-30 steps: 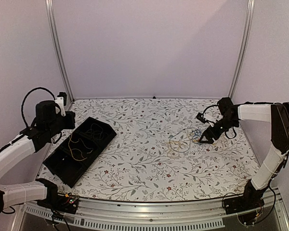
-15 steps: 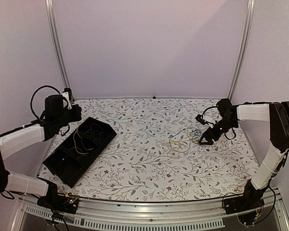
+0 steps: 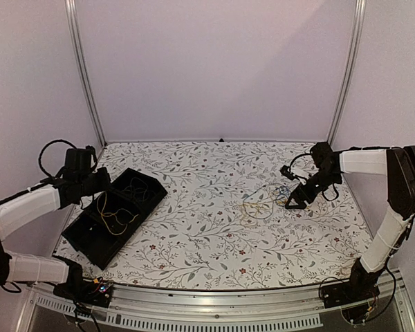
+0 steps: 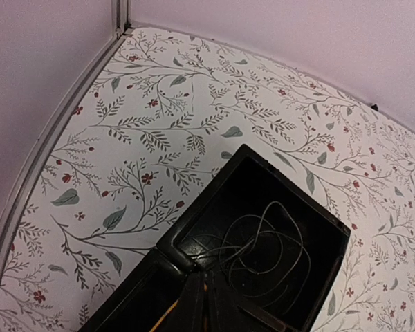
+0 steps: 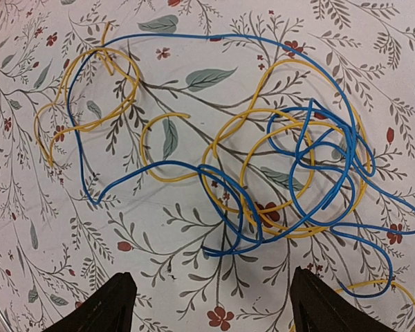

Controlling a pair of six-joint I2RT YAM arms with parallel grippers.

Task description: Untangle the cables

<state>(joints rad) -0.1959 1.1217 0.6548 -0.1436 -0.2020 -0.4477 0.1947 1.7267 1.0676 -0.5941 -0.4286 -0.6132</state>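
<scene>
Top external: bare table (image 3: 214, 235) lies between black tray (image 3: 135, 228) at left edge and blue-yellow cables (image 3: 261, 205) mid-right. Right gripper (image 5: 218, 311) fingers wide apart, empty, over tangle. Left gripper (image 4: 205, 308) fingers together, pinching yellow strand (image 4: 167, 312) over tray. Dark cable (image 4: 263, 242) coiled in end compartment. Left arm has lowered toward tray; right unmoved.

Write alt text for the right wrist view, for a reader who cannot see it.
A blue cable and a yellow cable lie tangled in loose overlapping loops on a floral-print table, densest right of centre. The open right tool hangs above them, its two dark fingertips poking in at the bottom edge, wide apart and holding nothing.
</scene>
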